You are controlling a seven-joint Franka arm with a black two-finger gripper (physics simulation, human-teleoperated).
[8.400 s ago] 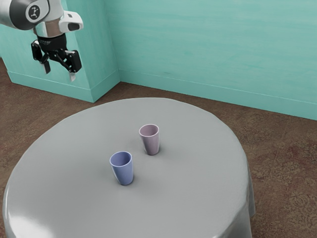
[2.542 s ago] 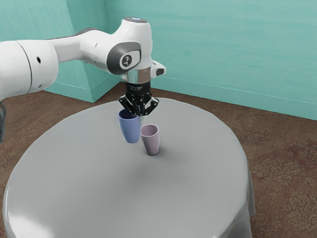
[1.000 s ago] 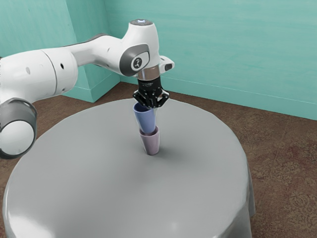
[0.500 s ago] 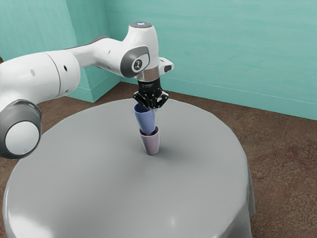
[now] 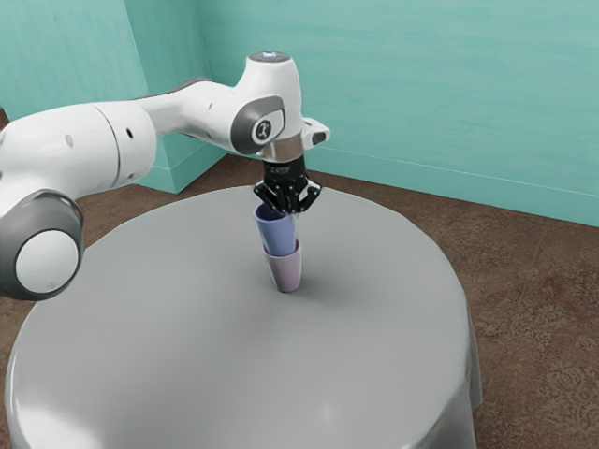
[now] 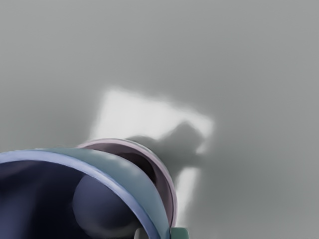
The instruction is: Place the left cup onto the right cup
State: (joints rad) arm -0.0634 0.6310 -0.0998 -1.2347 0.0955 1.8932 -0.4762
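Note:
The blue cup [image 5: 274, 231] stands slightly tilted with its base nested inside the pink cup [image 5: 285, 271], which is upright near the middle of the round grey table [image 5: 374, 355]. My gripper [image 5: 285, 210] points straight down at the blue cup's rim and is shut on its wall. In the wrist view the blue cup's rim [image 6: 114, 174] lies close under my hand. The pink cup's rim [image 6: 163, 175] shows just beyond it, over the grey table [image 6: 224, 59].
The table is draped in a grey cloth whose edge [image 5: 463, 309] falls away at the exterior view's right. Brown carpet [image 5: 533, 281] surrounds it, and teal walls [image 5: 421, 84] stand behind.
My gripper carried the blue cup from the exterior view's left over the pink cup. In the last half second it has lowered the blue cup deeper into the pink one.

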